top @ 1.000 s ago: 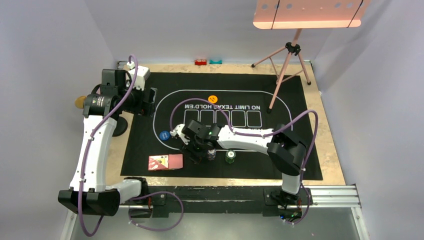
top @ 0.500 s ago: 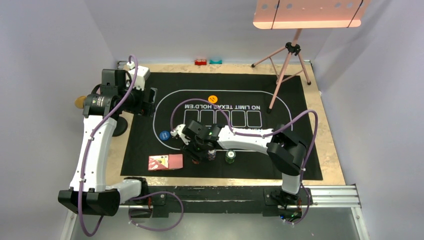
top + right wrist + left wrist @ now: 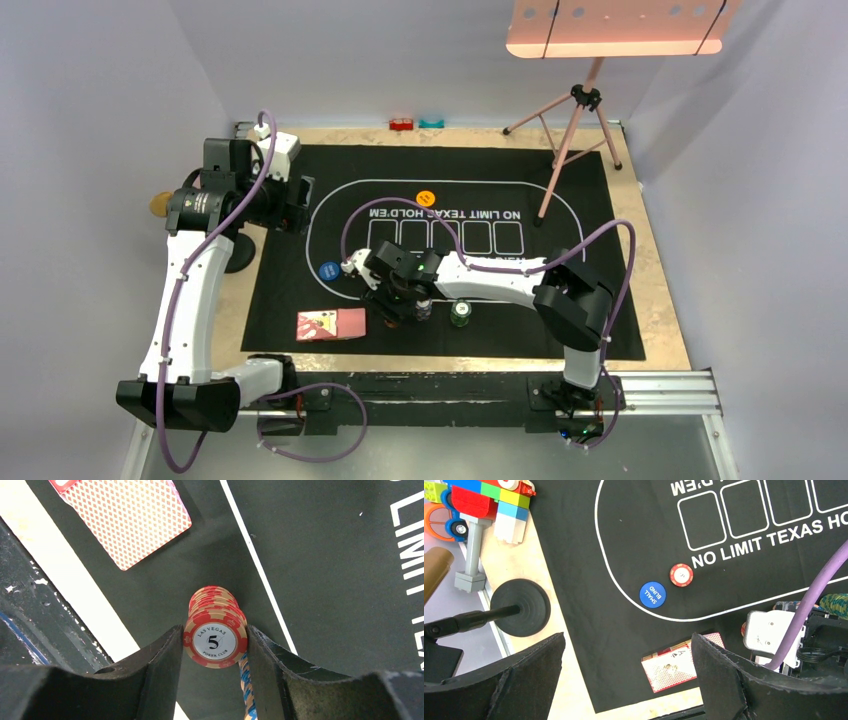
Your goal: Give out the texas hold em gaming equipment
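- Right gripper (image 3: 214, 632): jaws clamped on the top of the red chip stack (image 3: 214, 600).
- Red chip stack: stands on the black mat (image 3: 325, 555) by its near edge, right of the playing cards (image 3: 125, 515).
- Left gripper (image 3: 626, 640): jaws wide apart, empty, above the mat's far left.
- Blue disc (image 3: 652, 594): just beside a single red chip (image 3: 681, 575).

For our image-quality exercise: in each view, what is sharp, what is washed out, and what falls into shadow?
Top external: the pink stand's panel is clear, not washed out; the green chips are too small to resolve. Left wrist: lettering on the blue disc is crisp, the left fingers dark. Right wrist: the red chip stack reads sharply.
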Available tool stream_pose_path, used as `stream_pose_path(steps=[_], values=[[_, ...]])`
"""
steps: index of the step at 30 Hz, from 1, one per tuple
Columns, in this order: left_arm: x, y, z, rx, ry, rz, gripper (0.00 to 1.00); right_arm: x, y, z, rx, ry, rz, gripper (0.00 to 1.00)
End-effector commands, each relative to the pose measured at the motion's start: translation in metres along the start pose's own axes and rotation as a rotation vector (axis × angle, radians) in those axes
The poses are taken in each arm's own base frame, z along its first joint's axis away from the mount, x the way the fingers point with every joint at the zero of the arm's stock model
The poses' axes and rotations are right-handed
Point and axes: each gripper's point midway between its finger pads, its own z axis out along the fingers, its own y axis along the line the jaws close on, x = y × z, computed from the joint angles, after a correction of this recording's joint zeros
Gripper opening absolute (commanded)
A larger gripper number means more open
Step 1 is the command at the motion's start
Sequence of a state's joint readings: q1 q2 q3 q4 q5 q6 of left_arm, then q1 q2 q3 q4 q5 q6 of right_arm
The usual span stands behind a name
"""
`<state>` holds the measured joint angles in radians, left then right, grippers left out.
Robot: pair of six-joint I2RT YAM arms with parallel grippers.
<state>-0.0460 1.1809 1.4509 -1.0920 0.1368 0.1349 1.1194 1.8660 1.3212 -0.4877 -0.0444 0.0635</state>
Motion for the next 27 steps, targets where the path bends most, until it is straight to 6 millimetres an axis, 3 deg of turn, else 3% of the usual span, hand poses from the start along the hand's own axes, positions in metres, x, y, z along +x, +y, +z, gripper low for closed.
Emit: stream_pose_path(steps=[1, 5, 8, 10, 12, 22, 25, 27], values=[[-0.001, 0.003, -0.006, -0.016, -0.016, 0.01, 1.0, -0.005, 0.005, 0.0, -0.014, -0.022, -0.002, 0.52], [-0.001, 0.003, -0.007, -0.018, -0.017, 0.012, 1.0, -0.005, 0.004, 0.001, -0.013, -0.023, 0.0, 0.45], [0.0, 0.004, -0.007, -0.024, -0.015, 0.01, 1.0, -0.007, 0.003, -0.001, -0.007, -0.027, 0.0, 0.27], [-0.001, 0.005, -0.007, -0.029, -0.017, 0.012, 1.0, -0.008, 0.003, -0.003, -0.003, -0.029, 0.0, 0.08], [0.0, 0.005, -0.007, -0.029, -0.015, 0.012, 1.0, -0.01, 0.003, -0.006, -0.001, -0.036, 0.0, 0.01], [-0.001, 0.006, -0.009, -0.034, -0.021, 0.014, 1.0, -0.048, -0.015, -0.042, 0.074, -0.141, 0.034, 0.0], [-0.002, 0.006, -0.01, -0.036, -0.024, 0.018, 1.0, -0.062, -0.033, -0.054, 0.091, -0.19, 0.099, 0.0], [-0.002, 0.006, -0.01, -0.036, -0.023, 0.018, 1.0, -0.071, -0.057, -0.063, 0.117, -0.222, 0.165, 0.0]])
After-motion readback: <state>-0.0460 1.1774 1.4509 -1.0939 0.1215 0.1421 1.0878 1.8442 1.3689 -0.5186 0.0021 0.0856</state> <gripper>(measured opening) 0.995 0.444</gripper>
